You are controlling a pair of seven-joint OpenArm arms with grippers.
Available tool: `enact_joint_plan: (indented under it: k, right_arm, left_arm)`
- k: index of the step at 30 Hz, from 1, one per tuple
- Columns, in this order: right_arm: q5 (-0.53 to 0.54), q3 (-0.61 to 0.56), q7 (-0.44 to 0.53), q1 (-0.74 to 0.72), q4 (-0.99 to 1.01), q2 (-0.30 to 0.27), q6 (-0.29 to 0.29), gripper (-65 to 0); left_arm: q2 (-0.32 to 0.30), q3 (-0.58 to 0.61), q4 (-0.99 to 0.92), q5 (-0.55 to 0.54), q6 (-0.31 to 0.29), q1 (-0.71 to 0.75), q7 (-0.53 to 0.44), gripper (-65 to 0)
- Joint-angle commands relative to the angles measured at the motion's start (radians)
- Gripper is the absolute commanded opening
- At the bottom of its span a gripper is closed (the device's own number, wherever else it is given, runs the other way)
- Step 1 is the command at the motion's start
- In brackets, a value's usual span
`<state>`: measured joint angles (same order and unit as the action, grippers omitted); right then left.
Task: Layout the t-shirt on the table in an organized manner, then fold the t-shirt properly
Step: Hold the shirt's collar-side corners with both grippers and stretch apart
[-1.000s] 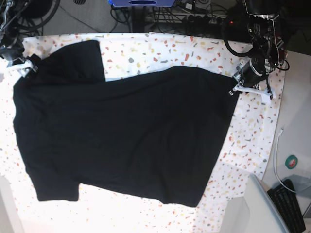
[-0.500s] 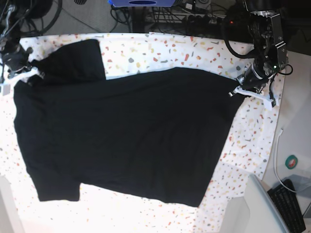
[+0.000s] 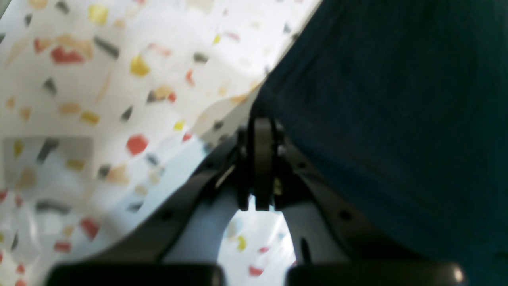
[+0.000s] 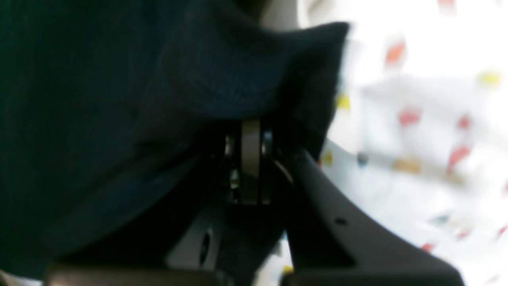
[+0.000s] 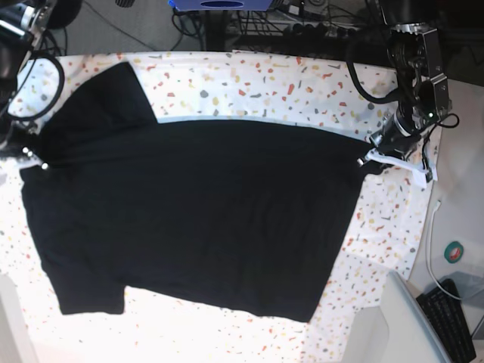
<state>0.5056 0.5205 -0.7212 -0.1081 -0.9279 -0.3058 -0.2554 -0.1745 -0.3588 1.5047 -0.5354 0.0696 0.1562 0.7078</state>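
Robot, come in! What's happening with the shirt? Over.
Both end effectors shut on the t-shirt: left, right. Shirt spread on the table, far edge gripped at both ends. Nothing blocking.

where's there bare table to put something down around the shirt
Bare table runs along the far edge, between the raised sleeve and the left pincer. Another strip lies on the left arm's side, between the t-shirt hem and the table edge. The near edge is a thin margin only. The far corners are crowded: each pincer, including the right pincer, is shut on cloth.
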Motion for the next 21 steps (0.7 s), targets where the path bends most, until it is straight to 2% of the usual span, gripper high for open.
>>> enact_joint_plan:
  k: [1, 5, 8, 10, 12, 14, 16, 17, 21]
  right_arm:
    - [-0.011, -0.035, 0.021, -0.063, -0.003, -0.022, -0.009, -65.0]
    - [-0.130, -0.133, 0.065, -0.189, 0.056, -0.023, -0.009, -65.0]
    - [-0.146, -0.139, 0.055, -0.212, 0.036, -0.023, -0.009, -65.0]
    - [-0.143, -0.132, 0.001, -0.199, -0.033, -0.023, -0.009, -65.0]
    - [-0.141, -0.089, -0.111, -0.123, -0.174, -0.019, -0.011, -65.0]
    - [-0.107, 0.007, -0.209, -0.023, -0.369, 0.052, -0.012, -65.0]
    - [-0.055, 0.102, -0.257, 0.101, -0.564, 0.116, -0.012, -65.0]
    - [-0.032, 0.122, -0.266, 0.149, -0.627, 0.136, -0.012, -62.1]
    - [0.011, 0.131, -0.242, 0.281, -0.704, 0.213, -0.012, -25.2]
  left_arm:
    - [-0.013, -0.001, 0.015, -0.004, -0.007, -0.013, -0.020, -65.0]
    - [-0.017, 0.065, 0.017, -0.002, -0.001, -0.034, -0.020, -65.0]
    - [-0.015, 0.089, 0.023, -0.002, -0.001, -0.047, -0.020, -65.0]
    - [-0.013, 0.089, 0.023, -0.002, -0.001, -0.048, -0.020, -65.0]
    - [-0.013, 0.089, 0.023, -0.002, -0.001, -0.050, -0.020, -65.0]
    - [-0.017, 0.083, 0.023, -0.002, -0.001, -0.047, -0.020, -65.0]
    - [-0.018, 0.082, 0.023, -0.002, -0.001, -0.045, -0.020, -65.0]
    - [-0.018, 0.082, 0.023, -0.002, -0.001, -0.045, -0.020, -65.0]
    - [-0.018, 0.082, 0.015, -0.002, -0.001, -0.045, -0.020, -65.0]
